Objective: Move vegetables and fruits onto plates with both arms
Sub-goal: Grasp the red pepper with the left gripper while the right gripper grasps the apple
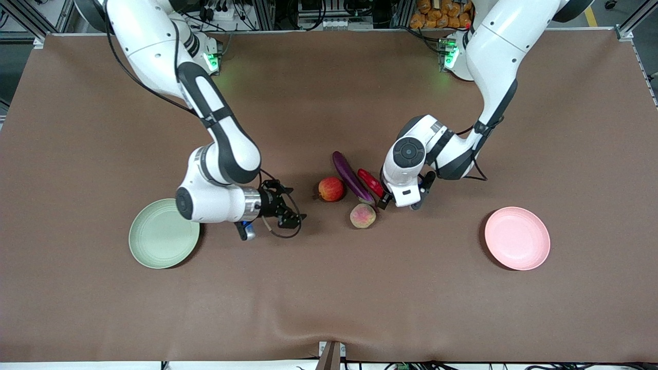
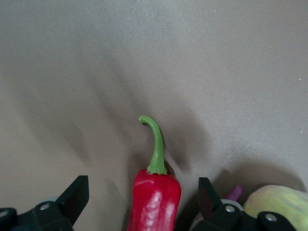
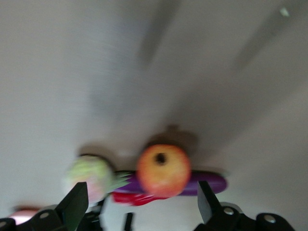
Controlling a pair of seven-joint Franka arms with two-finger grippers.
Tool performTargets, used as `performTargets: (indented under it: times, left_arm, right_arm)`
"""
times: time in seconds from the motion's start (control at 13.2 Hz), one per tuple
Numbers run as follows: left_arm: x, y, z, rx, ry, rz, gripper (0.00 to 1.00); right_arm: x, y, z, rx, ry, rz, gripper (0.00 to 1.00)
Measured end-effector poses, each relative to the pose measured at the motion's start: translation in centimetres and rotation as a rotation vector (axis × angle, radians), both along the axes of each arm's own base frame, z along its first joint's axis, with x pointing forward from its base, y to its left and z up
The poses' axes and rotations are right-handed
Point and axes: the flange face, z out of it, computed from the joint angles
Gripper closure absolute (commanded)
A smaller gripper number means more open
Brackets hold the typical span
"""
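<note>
The red apple-like fruit (image 1: 331, 188), purple eggplant (image 1: 350, 176), red chili pepper (image 1: 370, 182) and peach (image 1: 363, 215) lie clustered mid-table. My left gripper (image 1: 386, 199) is down at the chili, open. In the left wrist view its fingers (image 2: 77, 192) stand either side of the chili (image 2: 154, 202) without touching it, and the peach (image 2: 276, 202) is beside it. My right gripper (image 1: 293, 206) is open and empty, raised between the pale green plate (image 1: 163, 234) and the fruit. The right wrist view shows the apple (image 3: 163, 169), the peach (image 3: 90, 179) and the eggplant (image 3: 214, 183) ahead.
The pale pink plate (image 1: 517, 238) sits toward the left arm's end of the table, empty. The green plate, toward the right arm's end, is also empty and partly under the right arm's wrist. Brown cloth covers the table.
</note>
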Motion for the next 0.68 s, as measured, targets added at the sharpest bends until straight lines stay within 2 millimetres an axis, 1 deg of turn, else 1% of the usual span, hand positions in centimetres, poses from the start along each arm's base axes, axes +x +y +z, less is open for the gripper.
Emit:
performTargets:
  times: [0.08, 0.15, 0.23, 0.3, 0.38, 0.45, 0.53, 0.68]
  left_arm:
    - [0.0, -0.1, -0.4, -0.007, -0.001, 0.005, 0.0]
    - [0.0, -0.1, -0.9, -0.012, -0.001, 0.017, 0.0]
    - [-0.1, -0.1, -1.4, -0.014, 0.003, 0.023, 0.0]
    - [-0.2, -0.1, -1.8, -0.012, 0.009, 0.024, 0.06]
    - [-0.4, -0.1, -2.1, -0.011, 0.015, 0.024, 0.39]
    - [-0.4, -0.1, -2.2, -0.009, 0.017, 0.024, 0.77]
    - [-0.5, -0.1, -2.2, -0.01, 0.017, 0.024, 1.0]
    - [-0.2, -0.2, -1.8, -0.018, 0.004, 0.025, 1.0]
  right_arm:
    - [-1.6, 1.2, -1.2, -0.014, 0.022, 0.022, 0.0]
    - [-2.9, 2.3, -1.9, -0.026, 0.036, 0.036, 0.0]
    - [-3.7, 3.2, -2.1, -0.036, 0.041, 0.037, 0.0]
    - [-4.0, 3.9, -2.2, -0.045, 0.033, 0.026, 0.0]
    - [-3.9, 4.3, -2.0, -0.052, 0.014, 0.005, 0.0]
    - [-3.7, 4.6, -1.9, -0.058, -0.01, -0.019, 0.0]
    - [-3.6, 5.0, -1.7, -0.064, -0.036, -0.041, 0.0]
    - [-4.0, 5.8, -1.8, -0.074, -0.067, -0.061, 0.0]
